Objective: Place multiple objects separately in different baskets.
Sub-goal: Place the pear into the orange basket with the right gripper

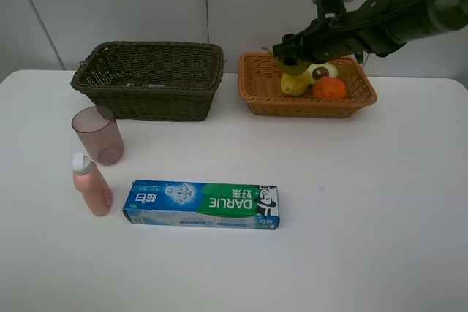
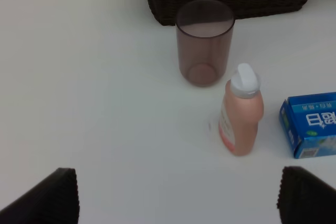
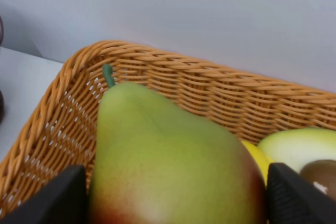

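My right gripper (image 1: 289,60) hangs over the light orange-tan basket (image 1: 307,107), its fingers against both sides of the green-red pear (image 3: 168,166). The yellow lemon (image 3: 254,156), halved avocado (image 1: 322,72) and orange (image 1: 330,88) lie in that basket. The dark brown-green basket (image 1: 146,100) stands to its left. In front of the dark basket stand the mauve cup (image 1: 98,134) and the pink white-capped bottle (image 1: 91,184); the DARLIE toothpaste box (image 1: 201,204) lies flat beside them. My left gripper (image 2: 178,203) is open and empty above the table, near the cup (image 2: 205,40) and bottle (image 2: 240,114). The dark green bottle is hidden.
The white table (image 1: 365,217) runs back to a pale wall just behind both baskets. The two baskets stand side by side with a narrow gap between them. My right arm (image 1: 395,12) reaches in from the upper right, over the tan basket.
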Available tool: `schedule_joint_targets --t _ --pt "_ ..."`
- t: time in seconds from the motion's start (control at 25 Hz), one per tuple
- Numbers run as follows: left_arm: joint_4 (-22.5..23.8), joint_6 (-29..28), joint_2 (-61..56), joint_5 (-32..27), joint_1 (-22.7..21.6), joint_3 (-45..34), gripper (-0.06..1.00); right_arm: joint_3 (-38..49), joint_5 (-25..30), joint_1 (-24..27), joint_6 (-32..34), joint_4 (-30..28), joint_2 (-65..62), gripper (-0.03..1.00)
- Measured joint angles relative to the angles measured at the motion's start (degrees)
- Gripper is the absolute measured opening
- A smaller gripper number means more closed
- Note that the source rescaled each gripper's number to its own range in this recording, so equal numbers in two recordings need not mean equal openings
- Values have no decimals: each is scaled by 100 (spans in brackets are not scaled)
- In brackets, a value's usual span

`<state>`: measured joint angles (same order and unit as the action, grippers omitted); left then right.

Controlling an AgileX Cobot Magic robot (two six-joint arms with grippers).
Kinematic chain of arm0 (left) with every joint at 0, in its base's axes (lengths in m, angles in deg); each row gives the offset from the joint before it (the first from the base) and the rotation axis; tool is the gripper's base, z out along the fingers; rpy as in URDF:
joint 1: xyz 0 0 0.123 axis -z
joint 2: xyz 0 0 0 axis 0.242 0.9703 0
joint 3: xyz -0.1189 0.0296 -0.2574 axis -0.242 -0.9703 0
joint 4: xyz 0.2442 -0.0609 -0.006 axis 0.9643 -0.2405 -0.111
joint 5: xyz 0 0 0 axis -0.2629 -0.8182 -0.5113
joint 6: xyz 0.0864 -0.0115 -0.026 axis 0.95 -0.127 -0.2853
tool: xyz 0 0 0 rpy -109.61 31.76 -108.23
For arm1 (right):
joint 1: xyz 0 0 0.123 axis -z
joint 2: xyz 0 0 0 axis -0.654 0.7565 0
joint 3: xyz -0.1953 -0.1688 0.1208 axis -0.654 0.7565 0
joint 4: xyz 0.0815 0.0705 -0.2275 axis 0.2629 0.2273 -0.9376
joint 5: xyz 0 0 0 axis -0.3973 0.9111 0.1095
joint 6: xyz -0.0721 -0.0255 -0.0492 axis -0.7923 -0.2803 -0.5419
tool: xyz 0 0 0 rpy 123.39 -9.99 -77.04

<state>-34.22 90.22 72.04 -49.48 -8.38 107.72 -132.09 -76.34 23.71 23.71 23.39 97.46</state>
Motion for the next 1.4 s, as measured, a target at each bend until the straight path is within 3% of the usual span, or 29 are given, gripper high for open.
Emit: schedule_joint_targets --t 0.8,0.88,0.96,1.04,1.4 --pt "0 0 0 0 0 0 100 0 169 0 0 87 0 51" --pt "0 0 0 0 0 0 100 0 169 0 0 26 0 65" --pt "0 0 0 0 0 0 100 0 164 0 0 -6 0 87" --pt "0 0 0 0 0 0 100 0 170 0 0 -6 0 95" --pt "0 0 0 0 0 0 100 0 224 0 0 30 0 100"
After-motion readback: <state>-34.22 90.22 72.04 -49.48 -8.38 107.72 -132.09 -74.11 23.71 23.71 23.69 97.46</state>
